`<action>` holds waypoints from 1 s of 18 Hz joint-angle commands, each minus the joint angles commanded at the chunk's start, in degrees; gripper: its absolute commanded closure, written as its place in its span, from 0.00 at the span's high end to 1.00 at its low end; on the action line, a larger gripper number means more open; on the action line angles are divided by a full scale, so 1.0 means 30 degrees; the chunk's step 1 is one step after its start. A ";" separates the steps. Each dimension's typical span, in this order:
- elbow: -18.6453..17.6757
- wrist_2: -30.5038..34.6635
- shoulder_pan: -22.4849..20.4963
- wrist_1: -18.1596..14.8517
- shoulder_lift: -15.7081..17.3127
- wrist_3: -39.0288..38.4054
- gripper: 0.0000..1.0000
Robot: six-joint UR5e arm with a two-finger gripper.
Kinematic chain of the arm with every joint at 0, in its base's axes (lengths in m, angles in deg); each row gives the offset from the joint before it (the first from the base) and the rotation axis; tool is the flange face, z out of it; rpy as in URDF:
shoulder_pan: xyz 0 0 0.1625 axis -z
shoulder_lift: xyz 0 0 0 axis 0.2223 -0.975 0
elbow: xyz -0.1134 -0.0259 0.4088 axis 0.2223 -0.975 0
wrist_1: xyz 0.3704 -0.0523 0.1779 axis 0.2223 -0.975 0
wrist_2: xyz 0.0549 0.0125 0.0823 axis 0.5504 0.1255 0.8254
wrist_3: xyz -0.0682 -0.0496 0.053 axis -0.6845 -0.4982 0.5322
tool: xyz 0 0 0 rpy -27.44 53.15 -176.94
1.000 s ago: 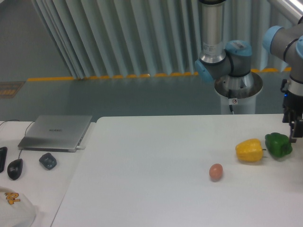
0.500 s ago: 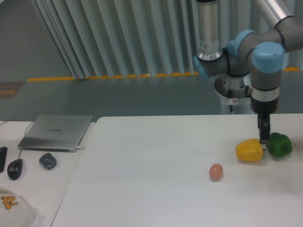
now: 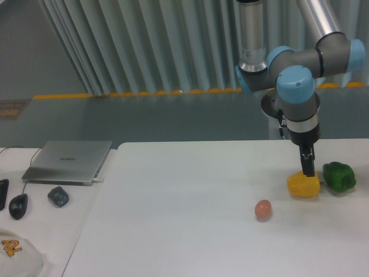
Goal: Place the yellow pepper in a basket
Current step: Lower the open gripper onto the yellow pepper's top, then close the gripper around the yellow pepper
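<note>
Claw: the claw is pointing straight down, its tip well higher than the top of the yellow pepper; how wide it is standing cannot be told.
Arm: the arm is bending down from 12 o'clock.
Yellow pepper: it is sitting on the white surface at 3 o'clock.
Neighbours: the green pepper is lying just beside it at 3 o'clock; the brownish egg is lying near at 8 o'clock.

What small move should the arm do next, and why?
Probably lower toward the yellow pepper. The end effector is still well higher than the pepper's top, and the pepper sits on the table beside the green pepper, not lifted.
</note>
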 joint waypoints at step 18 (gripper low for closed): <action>-0.0617 0.3047 0.1347 0.2611 -0.1932 -0.1905 1.00</action>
